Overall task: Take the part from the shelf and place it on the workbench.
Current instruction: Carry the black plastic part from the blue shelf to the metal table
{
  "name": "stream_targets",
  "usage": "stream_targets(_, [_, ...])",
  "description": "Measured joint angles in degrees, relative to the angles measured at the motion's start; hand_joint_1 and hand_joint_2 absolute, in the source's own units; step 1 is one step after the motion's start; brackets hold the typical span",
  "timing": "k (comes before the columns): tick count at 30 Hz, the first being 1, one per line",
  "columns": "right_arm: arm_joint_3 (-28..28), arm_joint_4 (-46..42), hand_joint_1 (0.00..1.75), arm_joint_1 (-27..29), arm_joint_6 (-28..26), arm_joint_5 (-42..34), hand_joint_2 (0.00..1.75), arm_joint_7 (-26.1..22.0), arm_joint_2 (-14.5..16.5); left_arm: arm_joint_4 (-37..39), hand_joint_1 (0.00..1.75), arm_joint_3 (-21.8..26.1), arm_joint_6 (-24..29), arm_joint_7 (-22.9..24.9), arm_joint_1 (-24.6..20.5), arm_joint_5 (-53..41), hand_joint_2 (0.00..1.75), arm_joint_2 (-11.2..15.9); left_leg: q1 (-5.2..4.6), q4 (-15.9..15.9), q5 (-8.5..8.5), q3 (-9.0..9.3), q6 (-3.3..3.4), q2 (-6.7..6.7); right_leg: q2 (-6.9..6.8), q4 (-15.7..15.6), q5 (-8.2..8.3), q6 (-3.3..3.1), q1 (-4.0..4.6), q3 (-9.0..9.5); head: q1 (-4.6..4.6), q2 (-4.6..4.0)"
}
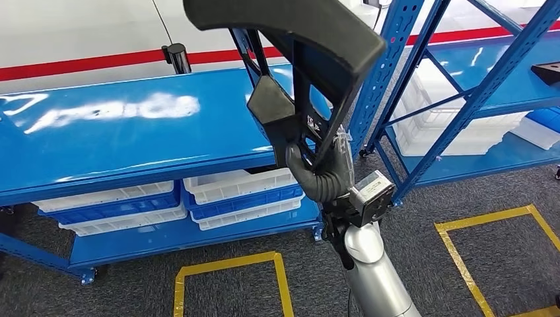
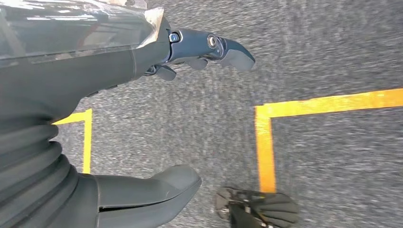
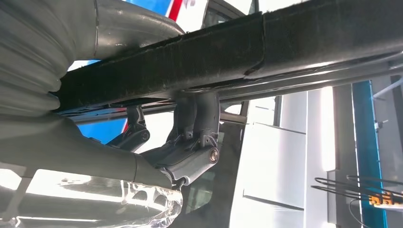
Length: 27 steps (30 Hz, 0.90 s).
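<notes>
My right hand (image 1: 321, 175) grips a large black part (image 1: 290, 39), an angular frame with a broad curved top piece, and holds it raised close in front of the head camera. It hangs over the right end of the blue workbench (image 1: 132, 125). In the right wrist view the fingers (image 3: 195, 128) wrap around the part's rough black bar (image 3: 237, 57). My left hand (image 2: 95, 76) hangs over the grey carpet, thumb and fingers apart, holding nothing.
The blue shelf (image 1: 422, 99) stands to the right with white bins (image 1: 455, 129) on its lower level and another black piece (image 1: 548, 69) on a higher one. White and blue bins (image 1: 238, 191) sit under the workbench. Yellow tape squares (image 1: 228, 267) mark the floor.
</notes>
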Motion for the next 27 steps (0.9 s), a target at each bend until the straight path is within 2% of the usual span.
stream_targets(1, [0.0, 0.0, 1.75, 0.0, 0.2, 0.1, 1.75, -0.3, 0.0, 0.0, 0.00, 0.0, 0.0, 0.0, 0.0, 0.1, 1.75, 0.0, -0.02, 0.1, 0.71, -0.81, -0.21, 0.00, 0.00, -3.4, 0.76, 0.20, 0.01, 3.17, -0.01, 0.00])
stream_targets(2, [0.0, 0.0, 1.75, -0.1, 0.4, 0.3, 1.75, -0.5, 0.1, 0.0, 0.00, 0.1, 0.1, -0.1, 0.0, 0.2, 1.75, 0.0, -0.14, 0.2, 1.31, -1.51, -0.47, -0.04, -0.02, -8.1, 0.69, 0.07, 0.17, 7.10, 0.00, 0.00])
stream_targets(3, [0.0, 0.0, 1.75, -0.1, 0.5, 0.5, 1.75, -0.8, 0.2, 0.0, 0.00, 0.2, 0.2, -0.1, 0.0, 0.3, 1.75, 0.0, -0.24, 0.4, 1.91, -1.99, -0.77, -0.08, -0.01, -12.6, -0.12, -0.25, 0.32, 10.32, -0.03, 0.00])
stream_targets(4, [0.0, 0.0, 1.75, -0.1, 0.6, 0.7, 1.75, -0.9, 0.2, 0.0, 0.00, 0.3, 0.3, -0.2, 0.0, 0.3, 1.75, 0.0, -0.30, 0.4, 2.52, -2.30, -1.08, -0.09, 0.00, -15.9, -0.99, -0.59, 0.51, 12.40, -0.09, 0.00])
stream_targets(5, [0.1, 0.0, 1.75, 0.0, 0.7, 0.9, 1.75, -1.1, 0.3, 0.0, 0.00, 0.4, 0.5, -0.3, 0.0, 0.4, 1.75, 0.0, -0.34, 0.4, 3.13, -2.52, -1.44, -0.10, 0.01, -17.7, -1.56, -0.89, 0.75, 13.32, -0.13, 0.00])
stream_targets(6, [0.1, 0.0, 1.75, 0.1, 0.7, 1.0, 1.75, -1.2, 0.2, 0.0, 0.00, 0.5, 0.6, -0.4, 0.1, 0.4, 1.75, 0.1, -0.25, 0.3, 3.73, -2.68, -1.80, -0.12, 0.03, -18.1, -1.53, -1.21, 0.68, 12.99, -0.17, 0.00])
stream_targets(7, [0.1, 0.0, 1.75, 0.3, 0.8, 1.1, 1.75, -1.3, 0.2, 0.0, 0.00, 0.7, 0.7, -0.5, 0.1, 0.4, 1.75, 0.1, -0.07, 0.4, 3.52, -2.94, -2.17, -0.19, -0.05, -18.0, -1.02, -1.62, 0.47, 12.46, -0.22, 0.00])
stream_targets(8, [0.1, 0.0, 1.75, 0.5, 0.8, 1.3, 1.75, -1.4, 0.2, 0.0, 0.00, 0.8, 0.7, -0.5, 0.3, 0.4, 1.75, 0.2, 0.10, 1.1, 2.26, -3.34, -2.55, -0.28, -0.15, -17.9, -0.43, -2.18, 0.22, 11.97, -0.24, 0.00])
stream_targets(9, [0.1, 0.0, 1.75, 0.7, 0.8, 1.5, 1.75, -1.5, 0.2, 0.0, 0.00, 0.9, 0.7, -0.5, 0.4, 0.4, 1.75, 0.2, 0.26, 2.8, -0.18, -3.97, -2.90, -0.39, -0.25, -18.0, 0.29, -2.68, -0.07, 11.38, -0.29, 0.00])
stream_targets(10, [0.2, 0.0, 1.75, 0.9, 0.9, 1.6, 1.75, -1.7, 0.2, 0.0, 0.00, 1.0, 0.7, -0.6, 0.4, 0.4, 1.75, 0.2, 0.42, 5.6, -3.44, -4.73, -3.23, -0.48, -0.35, -17.9, 1.02, -3.03, -0.15, 10.73, -0.33, 0.00])
stream_targets(11, [0.2, 0.0, 1.75, 1.1, 0.9, 1.8, 1.75, -1.8, 0.2, 0.0, 0.00, 1.0, 0.7, -0.6, 0.4, 0.4, 1.75, 0.2, 0.51, 9.3, -6.49, -5.52, -3.53, -0.53, -0.40, -17.9, 1.77, -3.25, -0.10, 9.98, -0.34, 0.00])
stream_targets(12, [0.3, 0.0, 1.75, 1.4, 1.0, 1.9, 1.75, -2.0, 0.2, 0.0, 0.00, 1.1, 0.7, -0.7, 0.4, 0.4, 1.75, 0.2, 0.60, 12.9, -8.46, -6.08, -3.82, -0.57, -0.42, -17.8, 2.54, -3.26, -0.04, 9.11, -0.35, 0.00])
stream_targets(13, [0.3, 0.0, 1.75, 1.6, 1.1, 2.1, 1.75, -2.1, 0.2, 0.0, 0.00, 1.1, 0.7, -0.7, 0.4, 0.4, 1.75, 0.2, 0.72, 15.5, -8.94, -6.12, -4.05, -0.58, -0.44, -17.7, 3.25, -3.17, -0.02, 8.18, -0.34, 0.00])
stream_targets(14, [0.4, 0.0, 1.75, 1.8, 1.1, 2.2, 1.75, -2.2, 0.2, 0.0, 0.00, 1.2, 0.7, -0.7, 0.4, 0.4, 1.75, 0.2, 0.87, 16.4, -8.08, -5.31, -4.23, -0.57, -0.44, -17.4, 3.90, -2.99, -0.07, 7.09, -0.36, 0.00])
stream_targets(15, [0.5, 0.0, 1.75, 2.0, 1.2, 2.4, 1.75, -2.3, 0.1, 0.0, 0.00, 1.3, 0.7, -0.7, 0.4, 0.4, 1.75, 0.3, 1.03, 15.3, -6.47, -3.48, -4.34, -0.57, -0.42, -17.0, 4.44, -2.75, -0.17, 6.02, -0.36, 0.00])
stream_targets(16, [0.6, 0.0, 1.75, 2.0, 1.3, 2.5, 1.75, -2.3, 0.1, 0.0, 0.00, 1.3, 0.7, -0.7, 0.4, 0.4, 1.75, 0.3, 1.20, 12.6, -5.24, -0.82, -4.40, -0.57, -0.40, -16.6, 4.87, -2.43, -0.27, 5.07, -0.37, 0.00])
stream_targets(17, [0.7, -0.1, 1.75, 2.0, 1.3, 2.6, 1.75, -2.4, 0.1, 0.0, 0.00, 1.3, 0.7, -0.7, 0.3, 0.4, 1.75, 0.3, 1.23, 8.8, -5.08, 2.25, -4.39, -0.65, -0.37, -16.1, 5.25, -2.04, -0.29, 4.21, -0.39, 0.00])
stream_targets(18, [0.7, -0.2, 1.75, 2.0, 1.3, 2.7, 1.75, -2.4, 0.0, 0.0, 0.00, 1.3, 0.7, -0.7, 0.2, 0.4, 1.75, 0.3, 1.15, 5.4, -5.56, 4.65, -4.17, -0.78, -0.39, -15.8, 5.61, -1.60, -0.27, 3.64, -0.35, 0.00])
stream_targets(19, [0.8, -0.2, 1.75, 2.0, 1.3, 2.7, 1.75, -2.4, 0.0, 0.0, 0.00, 1.3, 0.7, -0.8, 0.2, 0.4, 1.75, 0.3, 0.98, 3.0, -6.35, 6.08, -3.86, -0.91, -0.45, -15.6, 5.99, -1.13, -0.21, 3.31, -0.31, 0.00])
stream_targets(20, [0.9, -0.3, 1.75, 2.0, 1.3, 2.7, 1.75, -2.4, 0.0, 0.0, 0.00, 1.3, 0.7, -0.8, 0.1, 0.4, 1.75, 0.3, 0.67, 1.8, -6.87, 6.53, -3.38, -1.03, -0.52, -15.6, 6.45, -0.66, -0.16, 3.13, -0.28, 0.00])
stream_targets(22, [1.0, -0.3, 1.75, 2.0, 1.3, 2.8, 1.75, -2.5, -0.1, 0.0, 0.00, 1.3, 0.7, -0.8, 0.2, 0.3, 1.75, 0.3, 0.31, 1.4, -6.03, 5.71, -1.95, -0.86, -0.62, -15.7, 7.19, 0.18, -0.14, 2.87, -0.26, 0.00])
stream_targets(23, [1.1, -0.3, 1.75, 2.0, 1.3, 2.8, 1.75, -2.5, -0.1, 0.0, 0.00, 1.3, 0.7, -0.8, 0.2, 0.3, 1.75, 0.3, 0.21, 1.3, -5.32, 5.20, -1.12, -0.70, -0.56, -15.1, 6.53, 0.26, -0.15, 2.40, -0.25, 0.00])
stream_targets(24, [1.1, -0.4, 1.75, 2.0, 1.3, 2.8, 1.75, -2.5, -0.2, 0.0, 0.00, 1.3, 0.7, -0.8, 0.2, 0.3, 1.75, 0.3, 0.18, 1.1, -4.47, 4.52, -0.38, -0.50, -0.48, -13.5, 4.83, 0.05, -0.15, 1.54, -0.17, 0.00])
stream_targets(25, [1.2, -0.4, 1.75, 2.0, 1.3, 2.8, 1.75, -2.4, -0.3, 0.0, 0.00, 1.3, 0.7, -0.8, 0.1, 0.3, 1.75, 0.3, 0.16, 1.0, -3.64, 3.73, 0.15, -0.34, -0.40, -10.8, 2.27, -0.39, -0.22, 0.48, -0.08, 0.00])
stream_targets(26, [1.2, -0.4, 1.75, 2.0, 1.3, 2.8, 1.75, -2.4, -0.4, 0.0, 0.00, 1.3, 0.7, -0.8, 0.1, 0.3, 1.75, 0.3, 0.03, 1.0, -2.84, 2.81, 0.48, -0.33, -0.32, -7.3, -0.46, -0.74, -0.18, -0.67, 0.01, 0.00])
stream_targets(27, [1.3, -0.3, 1.75, 2.1, 1.3, 2.8, 1.75, -2.4, -0.5, 0.0, 0.00, 1.3, 0.7, -0.9, 0.1, 0.4, 1.75, 0.3, -0.09, 1.0, -2.01, 1.76, 0.63, -0.28, -0.29, -3.6, -2.53, -0.82, -0.14, -1.52, 0.08, 0.00])
